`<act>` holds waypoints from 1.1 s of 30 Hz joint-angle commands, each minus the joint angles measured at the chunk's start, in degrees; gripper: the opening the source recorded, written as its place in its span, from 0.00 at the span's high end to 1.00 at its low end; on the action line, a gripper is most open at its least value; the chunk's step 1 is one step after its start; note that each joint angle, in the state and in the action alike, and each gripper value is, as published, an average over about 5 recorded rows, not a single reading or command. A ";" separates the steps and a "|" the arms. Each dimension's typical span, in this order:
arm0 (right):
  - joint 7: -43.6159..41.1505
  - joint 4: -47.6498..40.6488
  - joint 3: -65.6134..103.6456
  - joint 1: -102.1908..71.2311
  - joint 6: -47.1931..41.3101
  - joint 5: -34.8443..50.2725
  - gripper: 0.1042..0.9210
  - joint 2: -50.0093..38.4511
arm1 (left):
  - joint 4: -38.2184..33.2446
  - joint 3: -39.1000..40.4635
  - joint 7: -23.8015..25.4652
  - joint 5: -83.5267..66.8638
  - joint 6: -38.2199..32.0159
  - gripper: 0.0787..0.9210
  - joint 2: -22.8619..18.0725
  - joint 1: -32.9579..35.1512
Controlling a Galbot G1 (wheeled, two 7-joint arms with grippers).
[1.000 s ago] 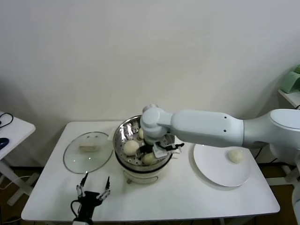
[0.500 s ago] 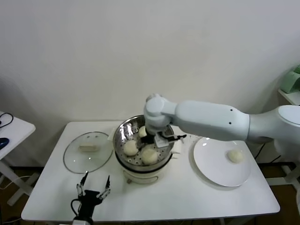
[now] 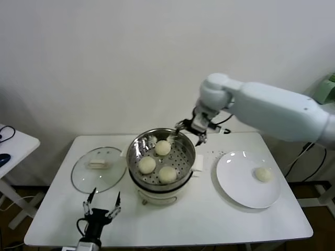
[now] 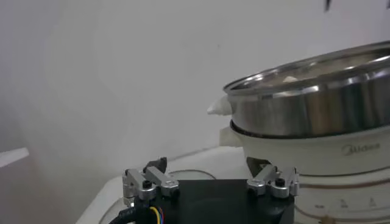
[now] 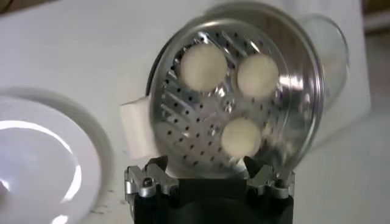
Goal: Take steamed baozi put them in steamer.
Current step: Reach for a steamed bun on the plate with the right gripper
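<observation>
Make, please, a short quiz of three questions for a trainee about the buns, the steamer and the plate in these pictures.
1. How many baozi lie in the steamer?
2. True or false: the plate holds one bun.
3. The right gripper is: A) shut on a bun, B) open and empty above the steamer's rim.

Key: 1) three; 2) true; 3) B.

We read one brand, "Midea", in grey letters on the white cooker base (image 4: 317, 159) under the steamer (image 4: 304, 103). Fainter marks below it, toward 6 o'clock, we cannot read.
</observation>
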 commanded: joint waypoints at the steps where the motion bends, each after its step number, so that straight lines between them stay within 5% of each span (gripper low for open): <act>1: 0.00 -3.80 -12.72 9.17 -14.97 21.65 0.12 -20.09 | -0.37 0.37 1.22 -2.62 -0.95 0.12 1.08 -0.58; 13: 0.88 -10.88 8.07 -20.89 -12.23 1.82 0.12 -30.47 | -1.50 1.32 2.60 -3.31 -0.90 0.12 1.03 -0.12; 22: 1.33 -20.89 22.57 -35.88 -6.95 -11.68 0.12 -24.73 | -1.63 0.38 2.51 -3.12 -1.04 0.12 0.67 0.81; 33: 2.67 -30.40 23.57 -36.99 -6.54 -13.07 0.12 -14.28 | -0.55 0.32 2.33 -2.64 -0.50 0.12 0.19 -0.15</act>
